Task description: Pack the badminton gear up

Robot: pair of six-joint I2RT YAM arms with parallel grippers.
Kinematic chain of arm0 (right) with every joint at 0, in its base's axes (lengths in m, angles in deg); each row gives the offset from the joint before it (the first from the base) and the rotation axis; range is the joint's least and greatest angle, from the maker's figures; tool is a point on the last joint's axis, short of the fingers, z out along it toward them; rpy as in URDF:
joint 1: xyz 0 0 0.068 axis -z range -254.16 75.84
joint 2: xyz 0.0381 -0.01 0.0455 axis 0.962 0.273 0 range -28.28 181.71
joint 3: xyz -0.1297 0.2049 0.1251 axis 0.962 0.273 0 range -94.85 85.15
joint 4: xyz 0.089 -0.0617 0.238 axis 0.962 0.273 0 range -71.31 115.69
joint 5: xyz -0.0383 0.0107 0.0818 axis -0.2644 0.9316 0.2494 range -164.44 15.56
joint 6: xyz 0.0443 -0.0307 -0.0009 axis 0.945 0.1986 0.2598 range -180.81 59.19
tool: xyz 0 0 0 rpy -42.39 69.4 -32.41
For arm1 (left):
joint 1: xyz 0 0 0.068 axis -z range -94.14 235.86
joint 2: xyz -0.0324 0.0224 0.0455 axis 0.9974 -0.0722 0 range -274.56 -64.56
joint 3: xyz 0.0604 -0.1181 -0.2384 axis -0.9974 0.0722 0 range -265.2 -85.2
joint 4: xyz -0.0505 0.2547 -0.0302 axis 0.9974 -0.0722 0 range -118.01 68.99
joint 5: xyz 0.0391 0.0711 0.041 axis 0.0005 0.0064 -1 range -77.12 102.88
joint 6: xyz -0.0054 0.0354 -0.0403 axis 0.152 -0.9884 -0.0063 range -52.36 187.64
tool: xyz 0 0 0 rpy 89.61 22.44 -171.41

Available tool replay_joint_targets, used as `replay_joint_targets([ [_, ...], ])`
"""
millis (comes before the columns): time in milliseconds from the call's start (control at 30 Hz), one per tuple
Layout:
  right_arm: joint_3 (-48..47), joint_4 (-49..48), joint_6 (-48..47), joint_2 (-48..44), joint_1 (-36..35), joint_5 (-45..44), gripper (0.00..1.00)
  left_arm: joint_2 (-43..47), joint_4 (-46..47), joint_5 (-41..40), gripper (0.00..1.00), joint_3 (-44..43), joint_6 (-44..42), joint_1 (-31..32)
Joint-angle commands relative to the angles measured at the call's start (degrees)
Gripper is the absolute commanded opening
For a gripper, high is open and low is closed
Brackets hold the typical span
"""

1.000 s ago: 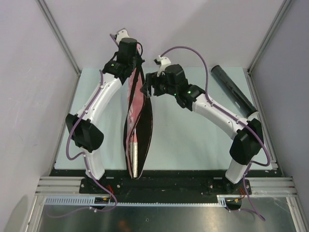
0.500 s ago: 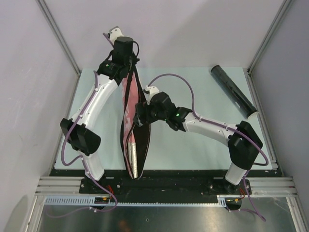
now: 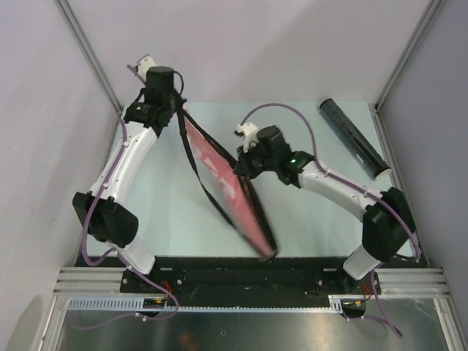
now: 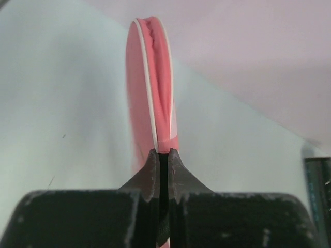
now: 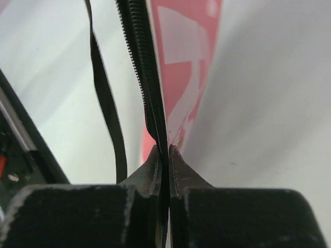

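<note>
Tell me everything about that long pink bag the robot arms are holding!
The pink cover is long, flat and looks like soft fabric, with white letters on its face, a black zip along its edge and a thin black strap hanging loose. It slants across the table from far left to near right. The left gripper pinches its far end; the right gripper pinches its zipped edge about halfway along. Its near end is blurred, so I cannot tell if it touches the table.
</note>
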Motion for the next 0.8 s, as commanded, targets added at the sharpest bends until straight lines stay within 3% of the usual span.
replay_joint_targets([
  [0,-0.6,8.04,-16.92,-9.57,6.83,7.13,0.0,5.3,-0.8,3.85,0.0,6.97,2.53,-6.94],
  [133,-0.6,13.92,-21.43,-9.76,7.8,10.21,0.0,8.99,-0.72,8.95,0.0,18.49,6.39,-9.5],
  [367,4.14,9.81,-19.25,-4.22,7.28,12.23,0.0,14.43,-0.72,14.92,0.04,30.8,12.28,-10.9],
  [467,8.36,5.6,-16.7,-4.92,7.36,15.12,0.0,16.45,-0.72,15.72,0.32,32.73,13.25,-11.08],
  [500,9.24,4.54,-15.74,-5.1,7.71,16.53,0.0,16.99,-0.54,16.24,0.54,33.96,13.86,-11.08],
  [700,13.02,-2.05,-10.64,-5.45,9.73,25.41,0.0,16.55,-0.1,24.5,0.81,36.69,17.12,-11.08],
  [767,13.11,-3.64,-9.58,-5.54,10.0,26.56,0.0,16.29,0.16,26.25,0.81,37.05,17.03,-10.91],
])
